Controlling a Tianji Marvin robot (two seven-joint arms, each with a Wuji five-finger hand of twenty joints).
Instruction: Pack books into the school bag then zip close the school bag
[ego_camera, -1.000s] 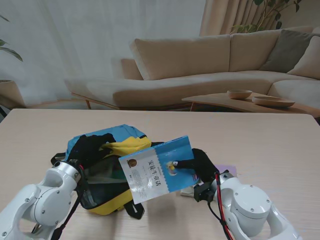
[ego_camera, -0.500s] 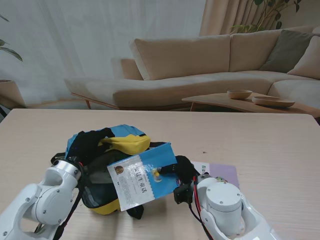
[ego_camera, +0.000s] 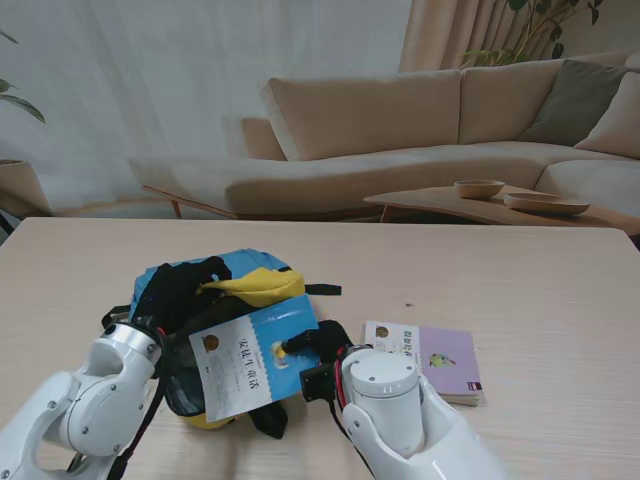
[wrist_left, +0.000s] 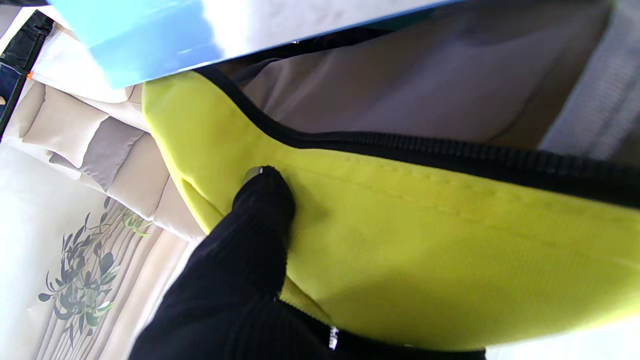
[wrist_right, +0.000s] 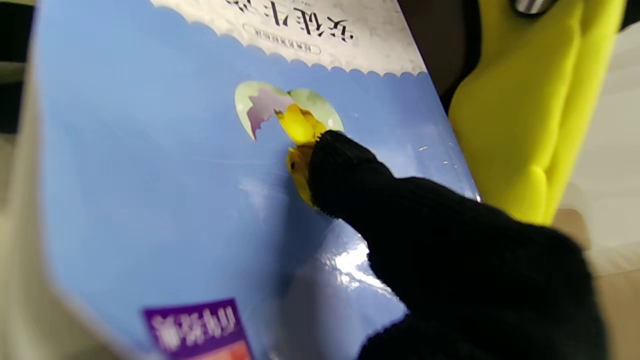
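Right hand (ego_camera: 318, 345) gripping blue book (ego_camera: 243, 358) over bag (ego_camera: 240, 285)

Black-gloved fingers (wrist_right: 345, 170) press the blue book (wrist_right: 165, 190) — yellow bag (wrist_right: 525, 115) beside.

Beige sectional sofa (ego_camera: 420, 130), low wooden coffee table (ego_camera: 470, 208) with two bowls (ego_camera: 478, 187), pale sheer curtain (ego_camera: 180, 90), possibly a window behind, leafy plant (ego_camera: 545, 25).

The bag (ego_camera: 215, 300) sits on the table (ego_camera: 540, 290). One book (ego_camera: 250, 362) leans at its opening. Another book (ego_camera: 428, 360) lies flat to the right.
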